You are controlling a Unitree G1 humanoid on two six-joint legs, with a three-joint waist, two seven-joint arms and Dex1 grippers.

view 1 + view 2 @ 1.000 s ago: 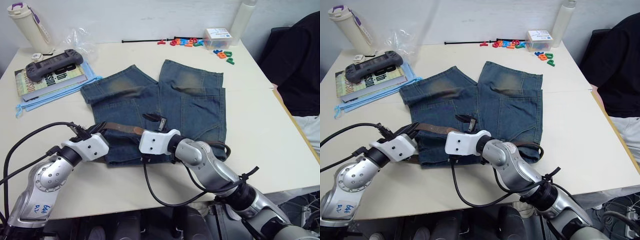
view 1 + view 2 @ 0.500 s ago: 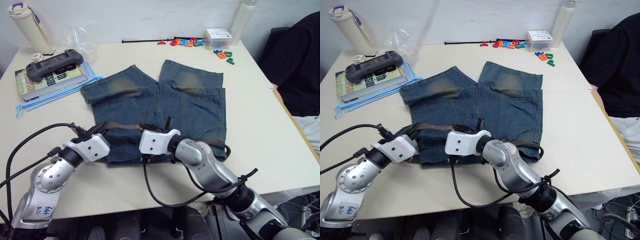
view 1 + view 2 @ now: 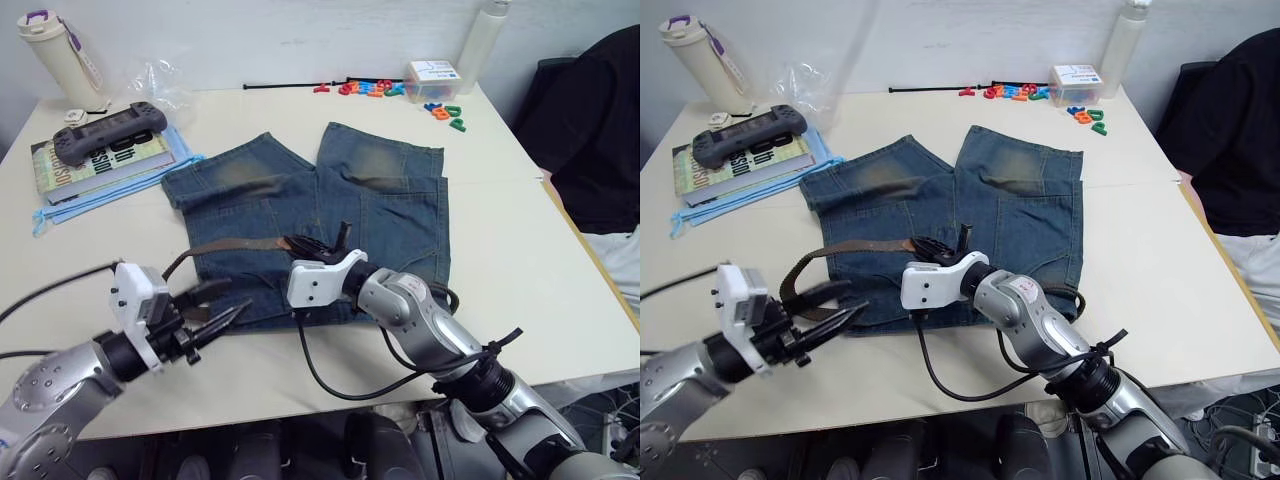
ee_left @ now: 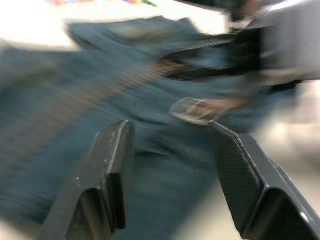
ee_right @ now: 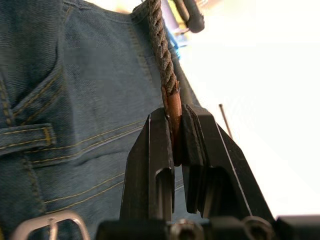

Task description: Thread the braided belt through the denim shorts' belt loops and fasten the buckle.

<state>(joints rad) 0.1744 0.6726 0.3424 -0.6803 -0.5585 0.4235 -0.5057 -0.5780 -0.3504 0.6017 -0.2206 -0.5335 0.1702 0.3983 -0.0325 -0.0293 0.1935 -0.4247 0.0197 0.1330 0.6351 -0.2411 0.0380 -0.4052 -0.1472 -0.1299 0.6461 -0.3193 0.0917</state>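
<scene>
Where right wrist shows jaws pinching braided belt (image 5: 169,95) | buckle (image 5: 47,223) beside

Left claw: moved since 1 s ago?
Yes. The left claw has pulled back toward the table's near edge, open and empty.

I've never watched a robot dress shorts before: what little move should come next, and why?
Probably the right gripper, shut on the braided belt tip, should steer it toward the next belt loop on the denim shorts. The left gripper is open and apart from the waistband.
</scene>
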